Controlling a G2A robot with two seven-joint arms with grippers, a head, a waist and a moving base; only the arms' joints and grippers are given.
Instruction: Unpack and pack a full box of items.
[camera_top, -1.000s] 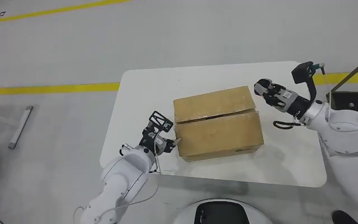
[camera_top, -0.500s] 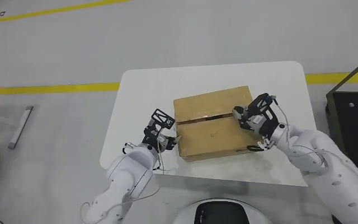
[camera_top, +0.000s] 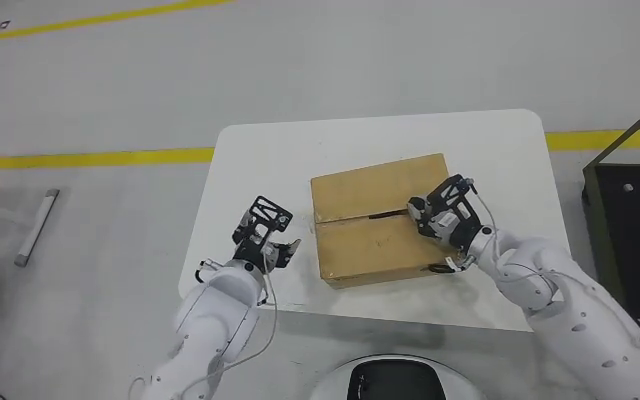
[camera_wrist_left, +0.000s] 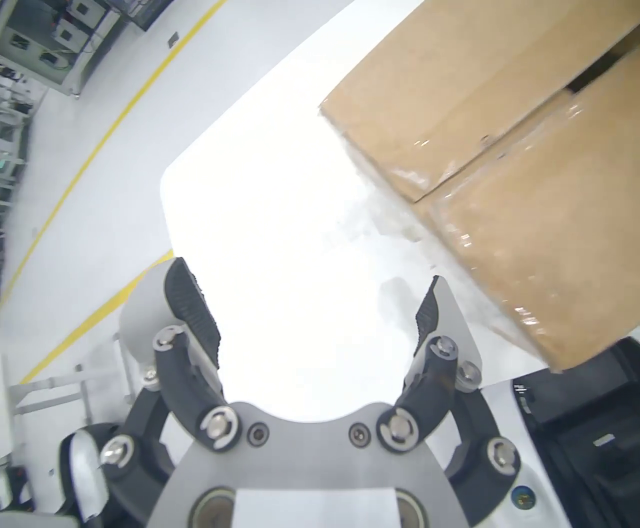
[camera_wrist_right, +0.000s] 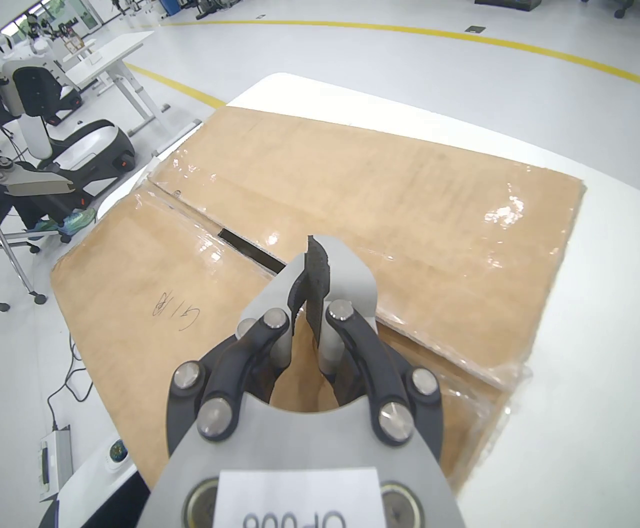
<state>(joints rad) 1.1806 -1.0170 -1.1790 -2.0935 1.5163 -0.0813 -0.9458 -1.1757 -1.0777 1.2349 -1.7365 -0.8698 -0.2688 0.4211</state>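
A rectangular cardboard box (camera_top: 360, 195), flaps down and seam glossed with clear tape (camera_wrist_right: 502, 212), is set on the white, round-cornered tabletop (camera_top: 260, 160). The right gripper (camera_wrist_right: 316, 252), ribbed pads pressed together, is held over a dark slot (camera_wrist_right: 247, 247) in the seam. The left gripper (camera_wrist_left: 305, 295) is spread beside the box's taped end, apart from it.

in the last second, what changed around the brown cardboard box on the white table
The right gripper swung in from beyond the right end of the brown cardboard box to over its top, and now sits shut at the dark gap in the flap seam. The left gripper, open, backed off the box's near left corner and is now apart from it over the white table. The box stayed about where it was, flaps closed.
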